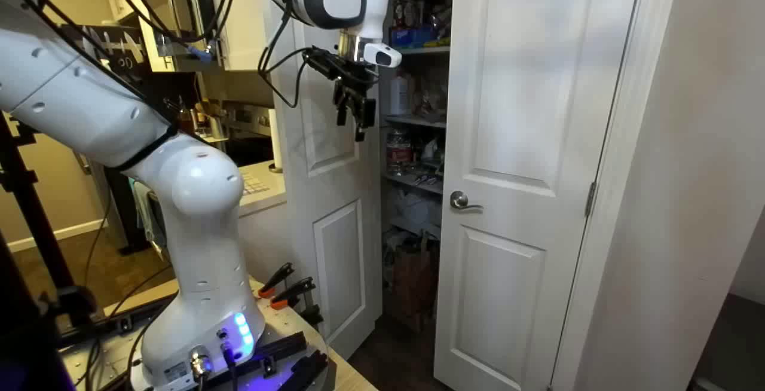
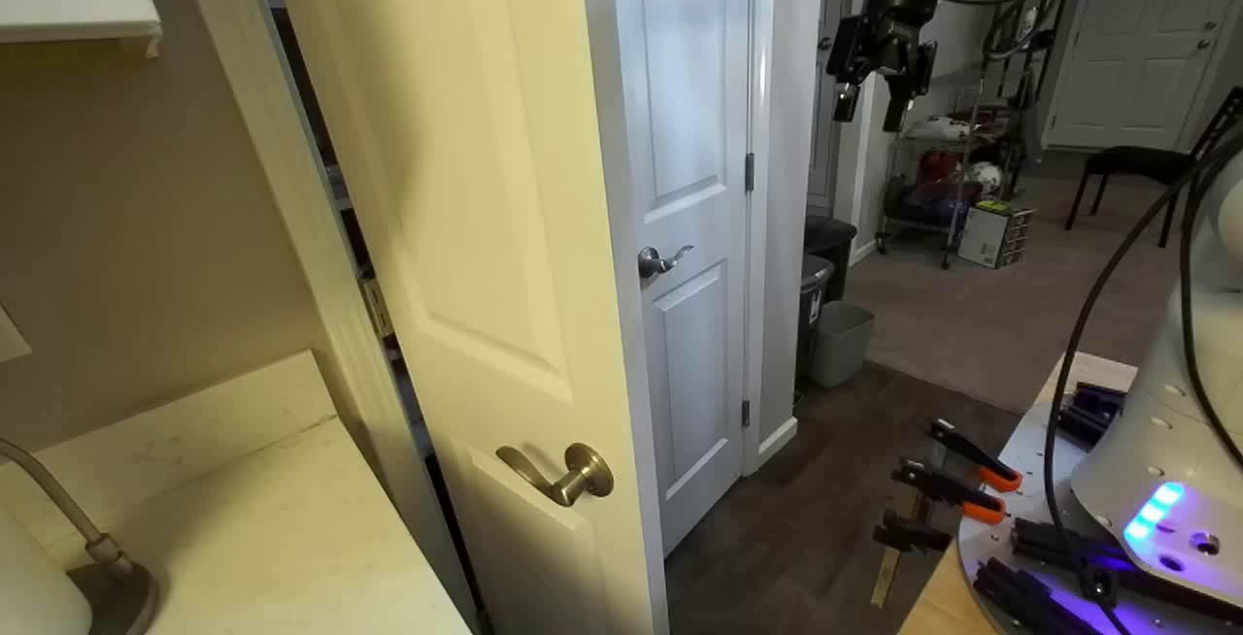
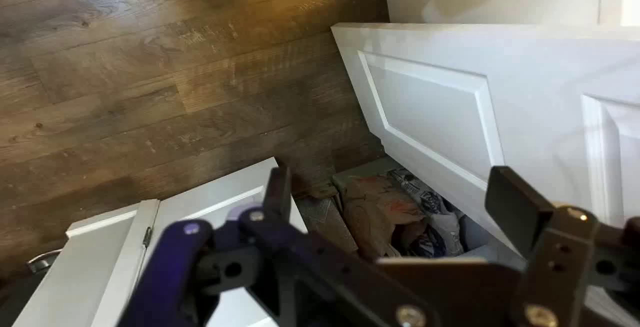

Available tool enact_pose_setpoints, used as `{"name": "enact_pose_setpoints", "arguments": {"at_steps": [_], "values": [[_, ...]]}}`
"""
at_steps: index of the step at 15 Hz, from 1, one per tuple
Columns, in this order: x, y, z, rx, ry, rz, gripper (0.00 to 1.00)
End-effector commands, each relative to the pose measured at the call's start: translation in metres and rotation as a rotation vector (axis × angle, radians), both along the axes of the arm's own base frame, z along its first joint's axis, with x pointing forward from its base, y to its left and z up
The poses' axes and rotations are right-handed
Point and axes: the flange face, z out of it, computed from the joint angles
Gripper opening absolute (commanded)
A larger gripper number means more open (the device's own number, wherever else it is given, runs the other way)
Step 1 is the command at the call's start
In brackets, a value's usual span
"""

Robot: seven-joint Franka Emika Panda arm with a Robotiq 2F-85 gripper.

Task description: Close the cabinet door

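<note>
The cabinet door is a tall white panelled leaf standing open, swung well out, in both exterior views (image 1: 337, 259) (image 2: 466, 169). It has a metal lever handle (image 2: 573, 475) near its free edge and a hinge (image 2: 374, 307) at its left edge. In the wrist view the door (image 3: 435, 102) slants across the right side, inner face showing. My gripper (image 1: 352, 123) is open and empty, high up between the two leaves; it also shows in an exterior view (image 2: 871, 109) and the wrist view (image 3: 396, 197). I see no contact with the door.
The matching right leaf (image 1: 520, 140) stands partly open, with its own lever handle (image 1: 463, 201). Shelves (image 1: 418, 120) with goods and a paper bag (image 1: 412, 283) stand between the leaves. Clamps (image 1: 293, 295) stick out from the table edge beside the door. A countertop (image 2: 243, 528) lies behind it.
</note>
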Motion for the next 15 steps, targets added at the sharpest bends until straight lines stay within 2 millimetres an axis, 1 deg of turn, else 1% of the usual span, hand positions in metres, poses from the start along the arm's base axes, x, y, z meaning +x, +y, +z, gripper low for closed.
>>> {"name": "enact_pose_setpoints", "arguments": {"at_steps": [1, 13, 15], "values": [[0.0001, -0.0002, 0.0005, 0.000, 0.001, 0.000, 1.00], [0.0001, -0.0002, 0.0005, 0.000, 0.001, 0.000, 1.00], [0.0030, 0.0081, 0.0060, 0.016, -0.030, 0.008, 1.00]]}}
